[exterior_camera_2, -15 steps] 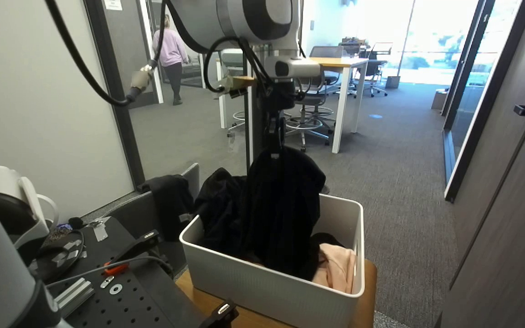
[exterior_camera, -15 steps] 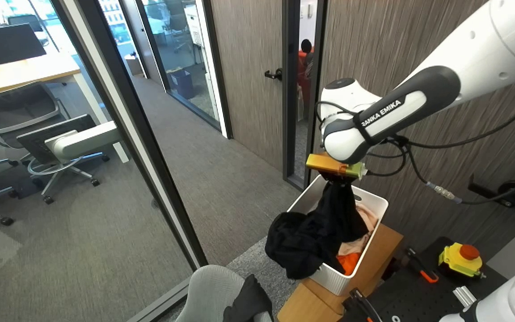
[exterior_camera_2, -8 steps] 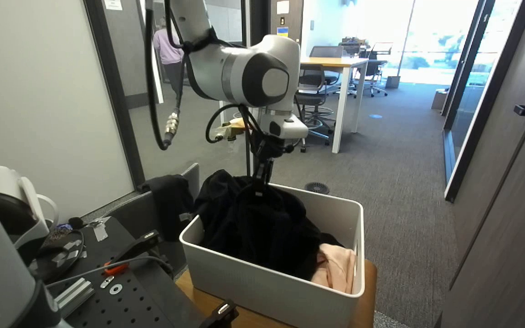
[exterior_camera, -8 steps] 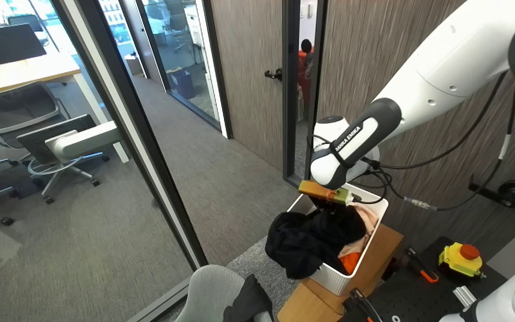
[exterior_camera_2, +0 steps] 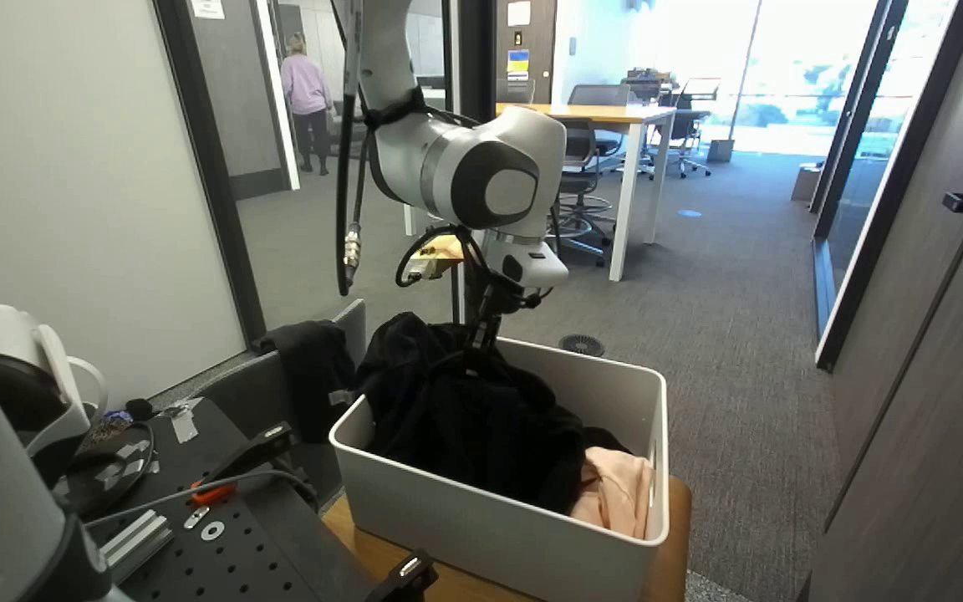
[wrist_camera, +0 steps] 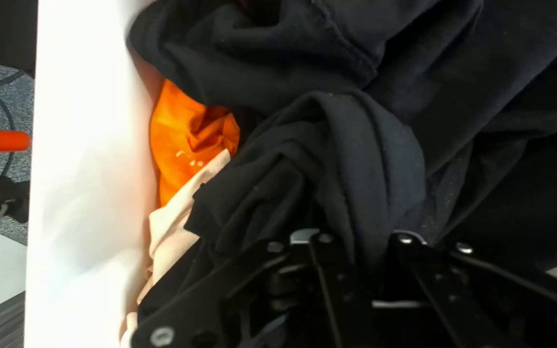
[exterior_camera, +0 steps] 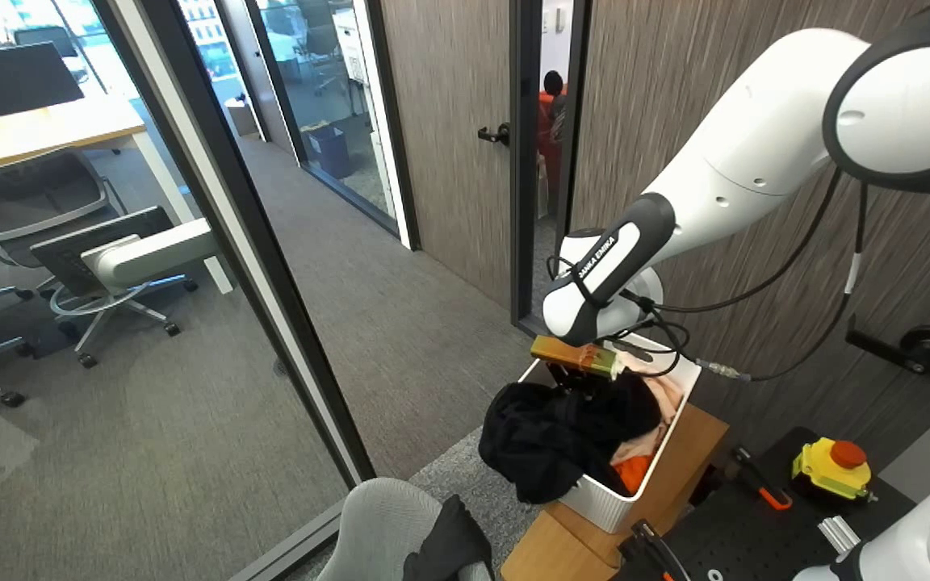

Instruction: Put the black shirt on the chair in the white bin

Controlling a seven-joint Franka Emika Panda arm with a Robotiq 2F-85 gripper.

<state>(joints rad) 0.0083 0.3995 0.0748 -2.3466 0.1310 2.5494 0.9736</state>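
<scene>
Where the wrist view looks down into the white bin (wrist_camera: 85, 193), it gives the folds and a seam of the black shirt (wrist_camera: 356, 63), along with pale marks on an orange cloth (wrist_camera: 177, 140) at left of centre; from farther off such detail is too dark or small to read. An exterior view that alone takes in a yellow box with a red button (exterior_camera: 832, 468), lower right of the frame, shows the shirt heaped mostly inside the bin and hanging over the rim on the left. That overhang is largely hidden in an exterior view that alone takes in a person in a lilac top (exterior_camera_2: 308, 92), upper left; a peach cloth (exterior_camera_2: 615, 493) lies plainest there, at lower right of centre. In both exterior views a dark cloth (exterior_camera: 453, 541) drapes a grey chair (exterior_camera: 384, 516).

The arm (exterior_camera: 723, 194) slopes from the upper right of the frame down and leftward in an exterior view, bent above the bin, the gripper (wrist_camera: 363, 239) pointing down into the shirt. In the wrist view the fingers (wrist_camera: 328, 268) reach in from the bottom edge, and the jaws stand close together, gripping a thick fold of the shirt that fills the gap between them.
</scene>
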